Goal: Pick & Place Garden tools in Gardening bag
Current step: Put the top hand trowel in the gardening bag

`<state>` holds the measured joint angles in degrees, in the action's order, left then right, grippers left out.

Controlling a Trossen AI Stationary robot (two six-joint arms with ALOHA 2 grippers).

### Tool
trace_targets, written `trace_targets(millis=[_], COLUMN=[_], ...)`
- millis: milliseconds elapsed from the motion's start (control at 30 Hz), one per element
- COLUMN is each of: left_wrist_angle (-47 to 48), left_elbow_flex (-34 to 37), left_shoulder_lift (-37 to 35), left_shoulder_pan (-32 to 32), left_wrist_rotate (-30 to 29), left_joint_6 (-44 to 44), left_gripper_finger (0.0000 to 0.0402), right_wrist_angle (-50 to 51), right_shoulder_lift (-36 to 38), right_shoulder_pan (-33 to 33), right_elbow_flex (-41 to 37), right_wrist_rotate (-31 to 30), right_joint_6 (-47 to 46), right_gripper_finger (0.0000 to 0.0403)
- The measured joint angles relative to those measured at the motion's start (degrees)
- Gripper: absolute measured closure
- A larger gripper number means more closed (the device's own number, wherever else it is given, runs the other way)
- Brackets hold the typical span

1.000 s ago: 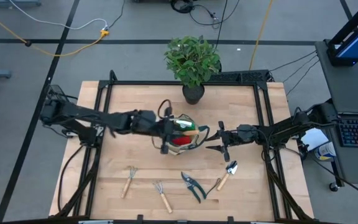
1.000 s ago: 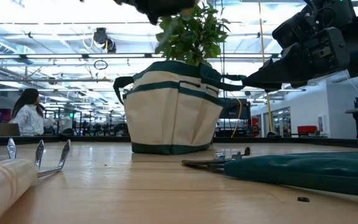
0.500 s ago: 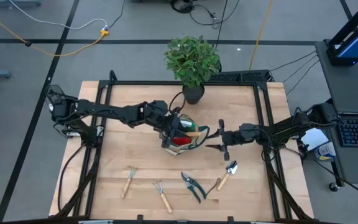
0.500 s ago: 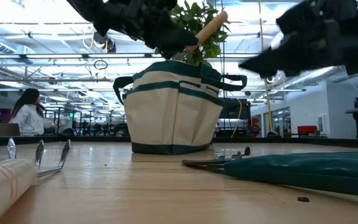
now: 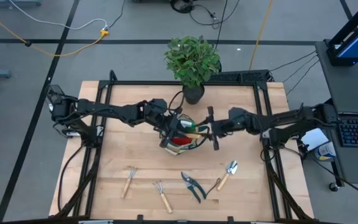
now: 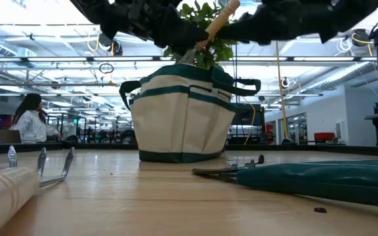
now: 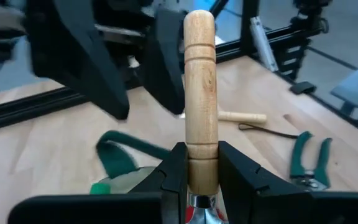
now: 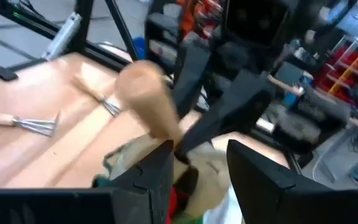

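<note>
Right hand (image 5: pixel 211 129) now at bag (image 5: pixel 182 138)

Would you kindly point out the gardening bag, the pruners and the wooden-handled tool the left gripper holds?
gardening bag (image 6: pixel 176 124): low view, beige front panel.
pruners (image 5: pixel 193 185): high view, near the pivot.
wooden-handled tool (image 7: pixel 200 93): left wrist view, mid-handle, above the left gripper (image 7: pixel 201 171).

Bright overhead light — right wrist view blurred, perhaps motion.
</note>
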<state>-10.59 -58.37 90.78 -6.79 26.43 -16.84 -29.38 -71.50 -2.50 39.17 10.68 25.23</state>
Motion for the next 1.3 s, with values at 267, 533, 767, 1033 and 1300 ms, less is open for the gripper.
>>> trace_targets(millis=[267, 533, 767, 1033, 1300], left_wrist_angle=[-1.6, -4.3, -6.5, -7.1, -6.9], left_elbow_flex=[0.1, 0.0, 0.0, 0.0, 0.0], left_shoulder_lift=[0.0, -0.1, -0.1, 0.0, 0.0], left_shoulder_pan=[-0.4, -0.4, -0.3, -0.3, -0.3], left_wrist_rotate=[2.9, 1.7, 1.1, 1.4, 1.2], left_joint_6=[-3.0, -3.7, -3.6, -2.1, -0.6], left_gripper_finger=[0.0339, 0.0339, 0.0334, 0.0335, 0.0323], right_wrist_angle=[0.2, -5.8, -6.5, -8.1, -8.3], right_shoulder_lift=[0.0, 0.0, 0.0, 0.0, 0.0], right_shoulder_pan=[-0.7, -0.9, -1.3, -1.3, -1.3], right_elbow_flex=[0.7, 0.6, 0.6, 0.6, 0.6], right_wrist_rotate=[14.6, 15.0, 16.3, 15.9, 15.5], right_joint_6=[2.7, 4.2, 3.8, 4.2, 0.8], right_gripper_finger=[0.0259, 0.0259, 0.0272, 0.0345, 0.0348])
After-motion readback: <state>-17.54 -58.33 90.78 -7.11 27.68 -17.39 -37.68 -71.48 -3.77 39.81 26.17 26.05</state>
